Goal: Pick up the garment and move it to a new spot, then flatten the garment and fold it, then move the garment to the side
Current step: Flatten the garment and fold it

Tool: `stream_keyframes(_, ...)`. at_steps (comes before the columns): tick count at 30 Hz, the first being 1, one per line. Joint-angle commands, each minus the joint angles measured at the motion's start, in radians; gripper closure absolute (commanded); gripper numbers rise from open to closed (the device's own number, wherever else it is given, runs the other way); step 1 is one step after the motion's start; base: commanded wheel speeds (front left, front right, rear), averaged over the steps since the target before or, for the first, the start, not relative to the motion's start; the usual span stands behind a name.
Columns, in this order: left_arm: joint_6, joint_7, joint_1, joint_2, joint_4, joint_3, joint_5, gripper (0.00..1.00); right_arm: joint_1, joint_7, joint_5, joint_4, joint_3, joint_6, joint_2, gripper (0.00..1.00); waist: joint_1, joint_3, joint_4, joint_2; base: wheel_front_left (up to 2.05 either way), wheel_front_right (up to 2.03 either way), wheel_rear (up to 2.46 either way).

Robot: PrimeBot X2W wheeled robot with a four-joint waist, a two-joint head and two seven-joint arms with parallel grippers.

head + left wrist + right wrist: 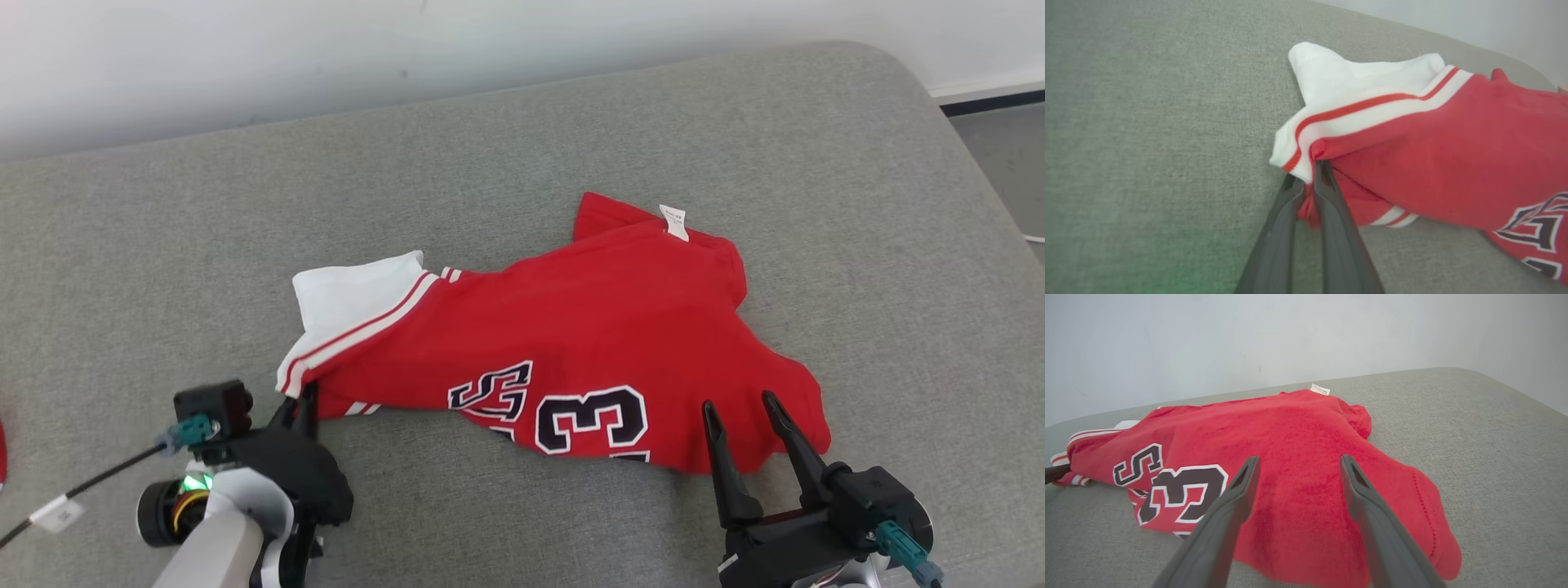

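Red numbered jersey (588,327) with a white striped sleeve lay rumpled mid-way across your grey fabric surface (522,147), by my judgement neither flattened nor folded yet. Your left claw (304,407) pinched the sleeve hem; your right claw (739,402) hovered spread over the near edge.

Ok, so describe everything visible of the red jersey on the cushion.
The red cloth jersey lies rumpled, not flat, on the grey fabric cushion. It has a white sleeve, red-striped white trim, black white-edged lettering including a 3, and a white label at its far edge. The left tool is shut on its edge below the trim; the open right tool sits over its near-right hem, contact unclear.
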Motion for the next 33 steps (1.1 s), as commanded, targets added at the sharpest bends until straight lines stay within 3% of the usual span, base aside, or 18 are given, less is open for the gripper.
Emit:
stream_keyframes(1, 0.008, -0.003, 0.022, 0.009, 0.001, 0.002, -0.008, 1.0, -0.007, 0.0, -0.002, 0.0, -0.001, -0.002, -0.002, 0.0, 0.0, 0.003, 0.005, 0.0, 0.0, 0.0, 0.0)
stream_keyframes(17, 0.113, -0.044, 0.188, 0.059, -0.144, 0.013, 0.016, 1.0, 0.002, 0.0, -0.002, 0.007, -0.01, -0.002, -0.002, 0.0, 0.0, -0.017, 0.012, 0.0, 0.0, 0.0, 0.0)
stream_keyframes(18, 0.113, -0.052, 0.196, 0.06, -0.154, 0.016, 0.016, 0.96, 0.004, 0.0, -0.003, 0.008, -0.011, -0.002, -0.002, 0.0, 0.0, -0.021, 0.012, 0.0, 0.0, 0.0, 0.0)
stream_keyframes(19, 0.105, -0.064, 0.204, 0.062, -0.163, 0.017, 0.015, 0.21, 0.007, 0.0, -0.004, 0.008, -0.013, -0.002, -0.002, 0.0, 0.0, -0.025, 0.012, 0.0, 0.0, 0.0, 0.0)
stream_keyframes(20, 0.105, -0.082, 0.212, 0.063, -0.169, 0.02, 0.015, 0.0, 0.009, 0.0, -0.004, 0.009, -0.017, -0.002, -0.002, 0.0, 0.0, -0.03, 0.011, 0.0, 0.0, 0.0, 0.0)
stream_keyframes(28, 0.073, -0.22, 0.286, 0.042, -0.207, 0.06, 0.033, 0.0, 0.033, 0.0, -0.025, 0.009, -0.052, -0.002, -0.002, 0.0, 0.0, -0.072, 0.02, 0.0, 0.0, 0.0, 0.0)
stream_keyframes(33, 0.041, -0.236, 0.366, -0.002, -0.345, 0.199, 0.157, 0.0, 0.058, 0.002, -0.053, 0.002, -0.089, -0.002, -0.002, 0.0, 0.0, -0.103, 0.044, 0.0, 0.0, 0.0, 0.0)
